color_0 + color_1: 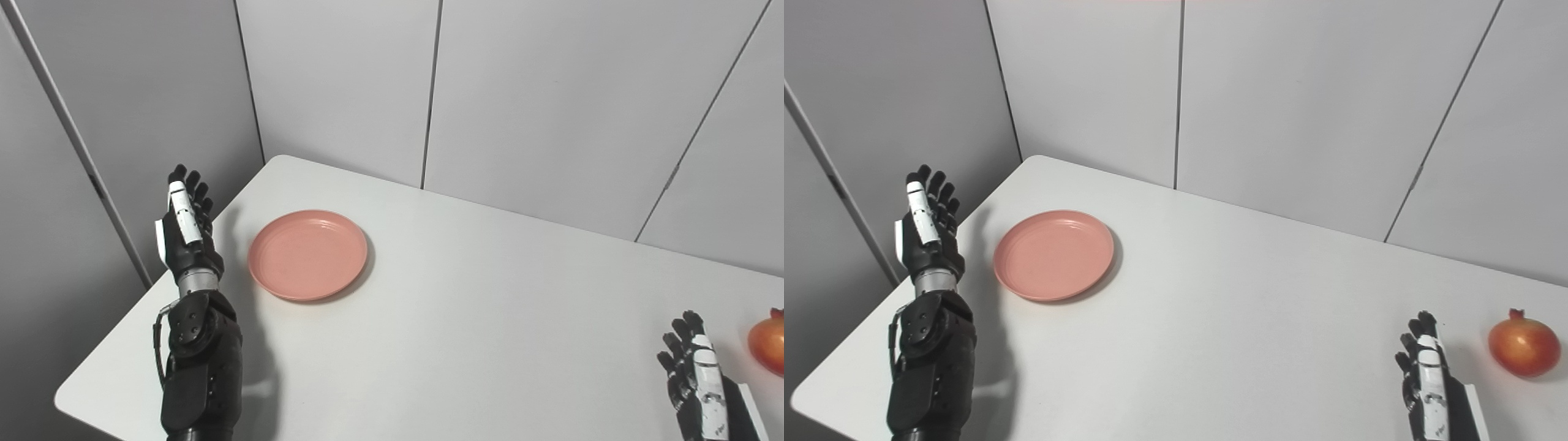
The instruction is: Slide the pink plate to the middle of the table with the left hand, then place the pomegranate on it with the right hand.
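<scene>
The pink plate (307,254) lies flat on the white table (465,318), toward its left side. My left hand (185,226) is raised above the table's left edge, a little left of the plate and not touching it, open with fingers straight. The pomegranate (1524,345) sits on the table at the far right. My right hand (1424,370) is low at the bottom right, open and empty, a short way left of the pomegranate and apart from it.
Grey wall panels (343,86) stand close behind the table's far edge and left corner. The table's left edge runs just under my left forearm (199,367).
</scene>
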Robot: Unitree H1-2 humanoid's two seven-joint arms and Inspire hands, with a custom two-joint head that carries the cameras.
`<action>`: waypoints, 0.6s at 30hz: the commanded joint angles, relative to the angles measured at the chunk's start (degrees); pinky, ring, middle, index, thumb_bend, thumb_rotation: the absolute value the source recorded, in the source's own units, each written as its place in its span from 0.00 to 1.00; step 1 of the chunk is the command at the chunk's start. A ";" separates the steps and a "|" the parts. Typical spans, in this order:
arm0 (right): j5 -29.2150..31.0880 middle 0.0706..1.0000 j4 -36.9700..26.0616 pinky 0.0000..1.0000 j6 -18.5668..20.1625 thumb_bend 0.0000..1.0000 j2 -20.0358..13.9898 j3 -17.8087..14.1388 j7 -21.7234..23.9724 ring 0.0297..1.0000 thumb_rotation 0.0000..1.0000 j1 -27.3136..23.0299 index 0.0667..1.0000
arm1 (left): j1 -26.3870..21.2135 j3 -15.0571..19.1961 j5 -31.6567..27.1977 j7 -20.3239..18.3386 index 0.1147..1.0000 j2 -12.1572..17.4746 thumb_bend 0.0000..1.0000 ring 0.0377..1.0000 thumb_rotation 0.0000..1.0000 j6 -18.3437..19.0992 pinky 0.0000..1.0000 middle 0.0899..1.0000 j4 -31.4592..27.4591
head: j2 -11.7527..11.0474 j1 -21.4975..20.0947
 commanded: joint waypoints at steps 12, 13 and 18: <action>0.42 1.00 -2.35 1.00 0.55 0.10 0.03 -0.37 -0.10 1.00 1.00 -1.01 1.00 | -2.59 -0.28 -0.40 -0.41 0.89 1.80 0.33 0.93 1.00 -2.25 0.94 0.92 3.66 | 0.16 0.02; 0.40 1.00 -2.35 1.00 0.59 0.10 -0.03 -0.35 -0.04 1.00 1.00 -1.02 1.00 | -2.64 -0.27 -0.34 -0.40 0.88 1.82 0.34 0.93 1.00 -2.49 0.94 0.92 3.86 | 0.16 0.02; 0.56 1.00 -2.30 1.00 0.56 0.09 -0.10 -0.47 0.05 1.00 1.00 -1.05 1.00 | -2.86 -0.30 -0.52 0.14 0.87 1.22 0.33 0.90 1.00 -1.97 0.90 0.90 3.40 | 0.33 0.05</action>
